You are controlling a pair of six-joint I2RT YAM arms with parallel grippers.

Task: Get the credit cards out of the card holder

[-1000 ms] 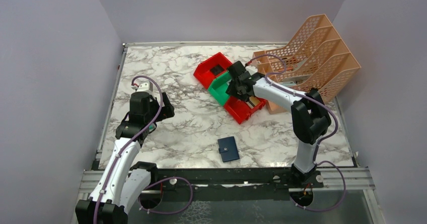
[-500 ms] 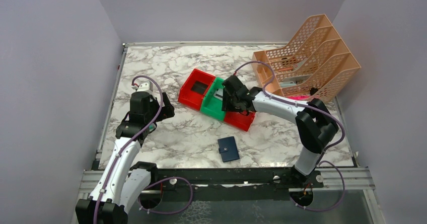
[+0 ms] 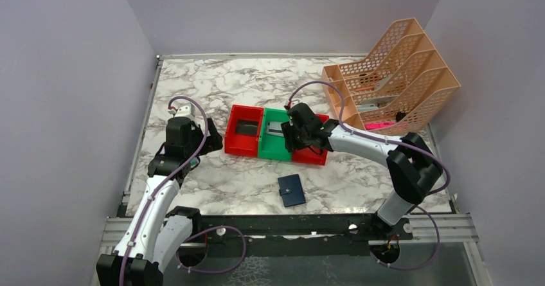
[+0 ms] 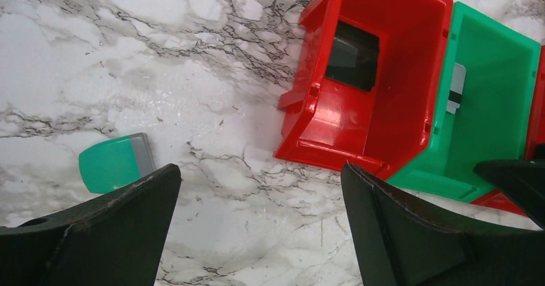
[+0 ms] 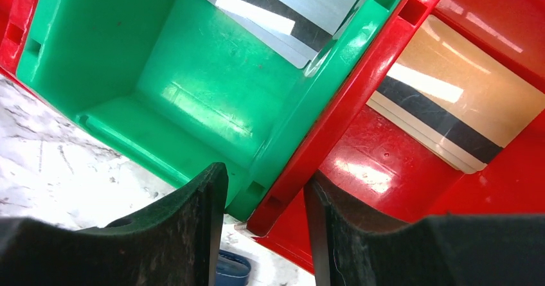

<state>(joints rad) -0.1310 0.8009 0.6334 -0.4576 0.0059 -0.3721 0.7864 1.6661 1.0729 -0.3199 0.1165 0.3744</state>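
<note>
**Right gripper pinching the bin row: keep it flat**

Your right gripper [image 5: 263,196] is clenched over the doubled wall where the green bin [image 5: 160,74] meets the red bin [image 5: 360,164] of the bin row [image 3: 276,156]. The silver-grey card [image 5: 289,3] lies in the green bin, ahead of one finger. The gold card [image 5: 450,99] lies in the red bin, ahead of the other. The black card [image 4: 351,54] sits in the far red bin [image 4: 392,74], just ahead of your left gripper [image 4: 260,177], which hangs released, jaws wide, grasping nothing. The card holder [image 3: 292,190] lies folded on the table [image 3: 212,87] near the right gripper, apart from the bins.

All three cards look to be out, so this step is probably only placing the row. Slide it flat on the table and don't lift, since a tilt could spill the loose cards. Steer clear of the holder. When you let go, open first, then rise straight off the wall so the fingers don't snag it.
</note>
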